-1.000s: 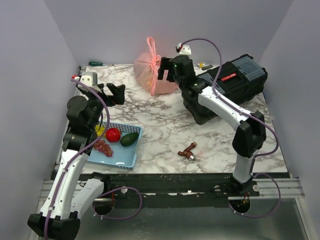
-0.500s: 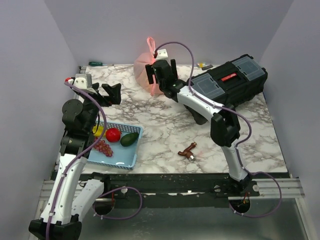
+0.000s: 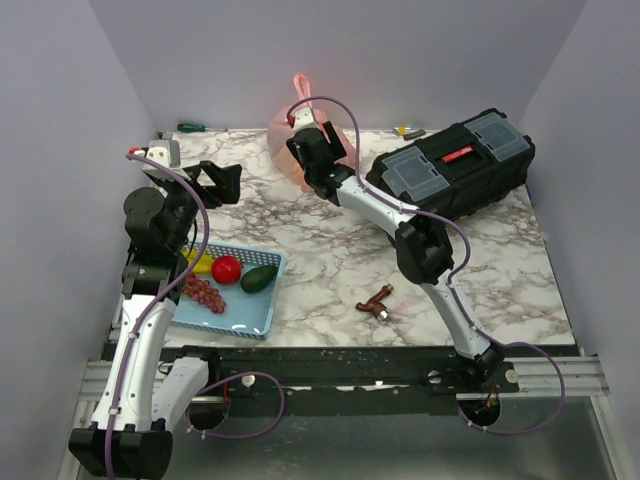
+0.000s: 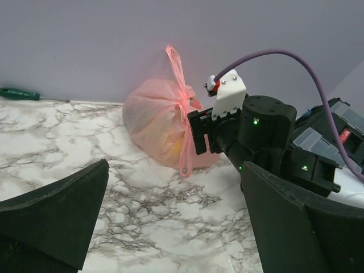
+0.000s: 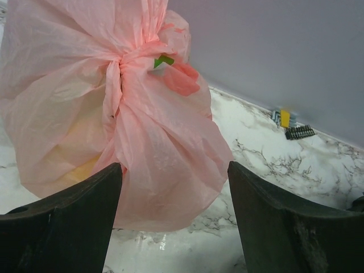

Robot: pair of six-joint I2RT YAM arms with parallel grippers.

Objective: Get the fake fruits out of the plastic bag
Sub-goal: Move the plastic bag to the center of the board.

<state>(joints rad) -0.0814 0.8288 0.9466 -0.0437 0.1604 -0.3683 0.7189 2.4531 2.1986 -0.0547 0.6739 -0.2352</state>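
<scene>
The pink plastic bag (image 3: 281, 138) sits knotted shut at the table's back, its handles sticking up; it also shows in the left wrist view (image 4: 154, 116). A yellowish-orange fruit (image 5: 85, 168) shows faintly through the bag (image 5: 159, 148); the other fruits inside are hidden. My right gripper (image 3: 305, 152) is open right at the bag's near side, its fingers (image 5: 74, 210) either side of the lower bulge, and whether they touch it I cannot tell. My left gripper (image 3: 224, 183) is open and empty, above the table left of the bag. A red fruit (image 3: 226, 268) lies in the basket.
A light blue basket (image 3: 250, 320) at front left holds an avocado (image 3: 259, 278), grapes (image 3: 205, 294) and a yellow item. A black toolbox (image 3: 450, 165) stands at back right. A green screwdriver (image 3: 195, 127) lies by the back wall. A brown object (image 3: 376, 303) lies at front centre.
My right arm has moved down and slightly left by the bag, its gripper now against the bag. My left gripper has shifted slightly left and farther back.
</scene>
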